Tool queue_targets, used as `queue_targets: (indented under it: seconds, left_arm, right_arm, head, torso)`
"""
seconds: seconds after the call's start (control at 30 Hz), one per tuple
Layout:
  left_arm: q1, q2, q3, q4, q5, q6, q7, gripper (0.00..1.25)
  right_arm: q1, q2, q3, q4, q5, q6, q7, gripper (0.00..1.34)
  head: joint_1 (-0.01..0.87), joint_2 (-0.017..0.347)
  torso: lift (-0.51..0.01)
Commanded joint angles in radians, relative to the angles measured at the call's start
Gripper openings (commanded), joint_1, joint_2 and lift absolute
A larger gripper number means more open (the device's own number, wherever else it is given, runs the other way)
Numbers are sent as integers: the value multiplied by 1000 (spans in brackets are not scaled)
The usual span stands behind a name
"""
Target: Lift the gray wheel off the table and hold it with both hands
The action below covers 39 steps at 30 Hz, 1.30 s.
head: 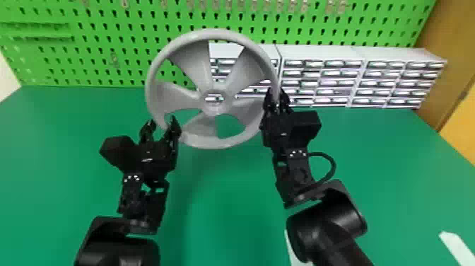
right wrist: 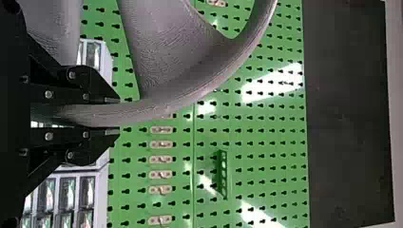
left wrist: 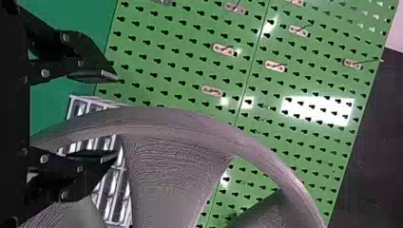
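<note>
Gray, round, five-spoked wheel [head: 194, 62] is upright over the smooth green tabletop [head: 226, 212], in front of the green metal pegboard [head: 106, 60]. At its lower left, the black two-fingered left gripper [head: 161, 122] has its jaws wide apart, rim between them but unclamped. At its right edge, the matching right gripper [head: 277, 95] has its jaws closed onto the rim, near white drawer cabinets [head: 321, 53].

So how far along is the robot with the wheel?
Lifting looks done: the wheel seems raised clear of the table. The right gripper is shut on its rim. The left gripper is open around the rim; closing it seems the step left for a two-handed hold.
</note>
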Motion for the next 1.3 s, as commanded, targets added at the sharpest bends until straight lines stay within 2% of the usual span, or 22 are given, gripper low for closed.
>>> queue_targets:
  seconds: [0.0,0.13,0.33,1.27]
  left_arm:
    - [-2,0,-22,0,2,-2,25,459]
    - [-2,0,-46,0,-5,-30,83,399]
    - [-2,0,-58,-2,-8,-39,118,354]
    - [3,0,-65,-16,15,-44,160,296]
  right_arm:
    - [-1,0,0,0,0,0,-1,129]
    - [1,0,0,0,-1,0,1,129]
    - [1,-2,0,0,0,0,1,129]
    - [11,-2,2,0,2,0,1,129]
  head:
    - [711,15]
    - [711,15]
    - [711,15]
    - [711,15]
  torso:
    - [-98]
    - [-98]
    - [-98]
    - [-98]
